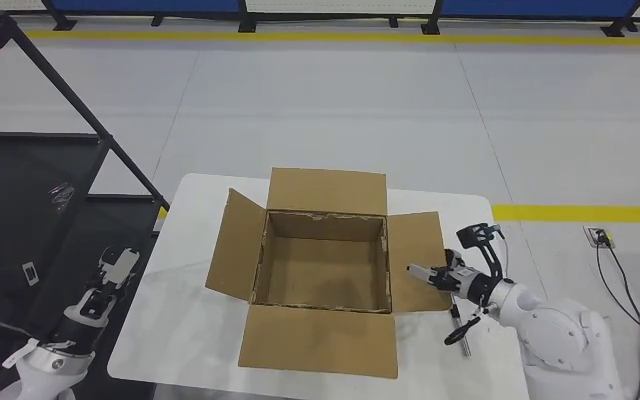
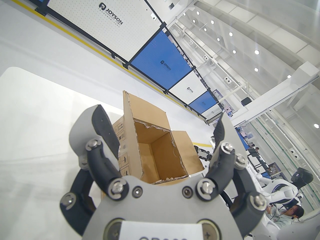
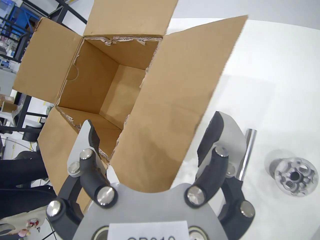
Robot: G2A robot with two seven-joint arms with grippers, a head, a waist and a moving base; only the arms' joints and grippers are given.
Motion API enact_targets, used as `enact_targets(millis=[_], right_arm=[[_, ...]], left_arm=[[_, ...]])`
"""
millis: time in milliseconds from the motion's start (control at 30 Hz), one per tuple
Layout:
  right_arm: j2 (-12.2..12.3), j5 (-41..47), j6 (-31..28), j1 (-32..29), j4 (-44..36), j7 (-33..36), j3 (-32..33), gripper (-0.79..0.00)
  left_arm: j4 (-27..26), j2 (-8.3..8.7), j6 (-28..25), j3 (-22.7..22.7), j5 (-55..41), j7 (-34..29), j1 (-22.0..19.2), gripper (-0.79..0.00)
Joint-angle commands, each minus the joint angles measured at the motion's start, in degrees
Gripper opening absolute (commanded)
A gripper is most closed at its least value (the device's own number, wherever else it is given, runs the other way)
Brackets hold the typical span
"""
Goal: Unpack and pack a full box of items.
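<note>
Box is sitting open mid-surface, its four flaps splaying outward and the near one nearing the front edge. Right tool, released, is hovering over the right flap, with a metal part lying just beside it. Left tool, released, is hanging off the surface's left edge.

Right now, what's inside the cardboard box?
The top view shows only bare floor and inner walls inside the cardboard box; no items are visible. The floor strip along the near wall is hidden by that wall.
</note>
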Motion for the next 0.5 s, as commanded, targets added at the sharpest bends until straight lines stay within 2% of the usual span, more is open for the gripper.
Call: enact_targets(millis=[0, 467], right_arm=[[0.08, -0.25, 0.09, 0.87, 0.39, 0.11, -1.4, 0.0], [0.9, -2.71, 4.16, 2.02, -1.36, -0.25, -5.81, 0.0]], left_arm=[[0.0, 0.0, 0.0, 0.0, 0.0, 0.0, 0.0, 0.0], [0.0, 0.0, 0.0, 0.0, 0.0, 0.0, 0.0, 0.0]])
